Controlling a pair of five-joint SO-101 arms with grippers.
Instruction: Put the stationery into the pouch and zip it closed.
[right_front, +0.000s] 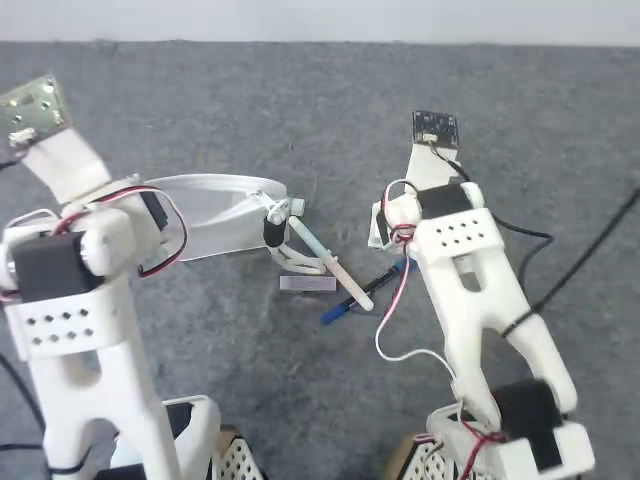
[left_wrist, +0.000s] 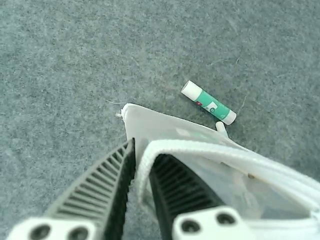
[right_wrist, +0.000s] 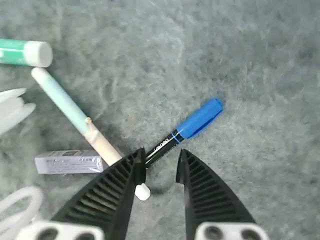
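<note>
1. The left gripper (left_wrist: 141, 151) has its jaws pressed together on the zipper rim of the translucent white plastic pouch (left_wrist: 170, 127), which is held up with its mouth gaping over the grey felt tabletop (right_front: 200, 110).
2. A green-and-white glue stick (left_wrist: 208, 102) lies just beside the pouch.
3. The right gripper (right_wrist: 161, 154) is partly open, above the black barrel of the blue-capped marker (right_wrist: 197, 120), and is not clamped on it.
4. A pale teal-and-cream pen (right_wrist: 65, 100) lies near the marker, with a small grey box (right_wrist: 67, 162) against it.
</note>
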